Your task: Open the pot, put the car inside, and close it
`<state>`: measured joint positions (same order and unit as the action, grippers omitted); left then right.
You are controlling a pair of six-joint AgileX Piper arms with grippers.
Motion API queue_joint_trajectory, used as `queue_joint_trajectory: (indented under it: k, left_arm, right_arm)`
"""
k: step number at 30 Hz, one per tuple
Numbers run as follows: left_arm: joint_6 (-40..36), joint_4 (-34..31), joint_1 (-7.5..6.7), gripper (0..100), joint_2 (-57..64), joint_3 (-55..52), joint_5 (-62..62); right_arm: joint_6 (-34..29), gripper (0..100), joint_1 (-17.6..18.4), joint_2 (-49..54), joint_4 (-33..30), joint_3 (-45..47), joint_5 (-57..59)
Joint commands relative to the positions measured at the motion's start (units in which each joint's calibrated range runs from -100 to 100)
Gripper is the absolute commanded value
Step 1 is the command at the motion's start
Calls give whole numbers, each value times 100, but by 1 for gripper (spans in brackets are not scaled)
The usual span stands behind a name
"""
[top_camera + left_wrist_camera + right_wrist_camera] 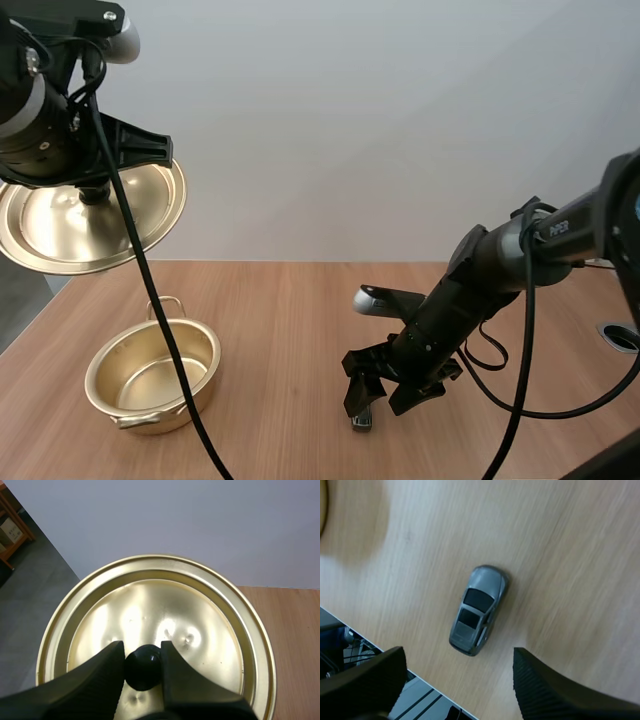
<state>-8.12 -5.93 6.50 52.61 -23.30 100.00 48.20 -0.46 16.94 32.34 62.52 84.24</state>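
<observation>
The gold pot [153,376] stands open on the table at the left, with nothing inside. High above it my left gripper [95,193] holds the gold lid [92,222] by its black knob [143,667], the fingers [100,675] pinching the knob from both sides. A small grey toy car [479,609] lies on the wood. My right gripper [457,680] hovers open just over it, a finger [555,690] on each side, not touching. In the high view the car [362,421] peeks out under the right gripper [372,392] near the table's front.
The wooden table [290,330] stretches between pot and car. A round cable hole [622,338] sits at the right edge. The table's front edge runs close to the car [395,655].
</observation>
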Motion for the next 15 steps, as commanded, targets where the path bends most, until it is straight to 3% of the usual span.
queue_joint_trajectory:
  k: [1,10,15]
  left_arm:
    - [-3,6,3,0,4,4,0]
    - [-3,6,3,0,4,4,0]
    - [5,6,3,0,4,4,0]
  right_arm:
    - [38,100,3,-216,-1,1,9]
    - [219,100,212,-257,139,1,-218]
    - [-5,100,471,-271,-208,-50,-620]
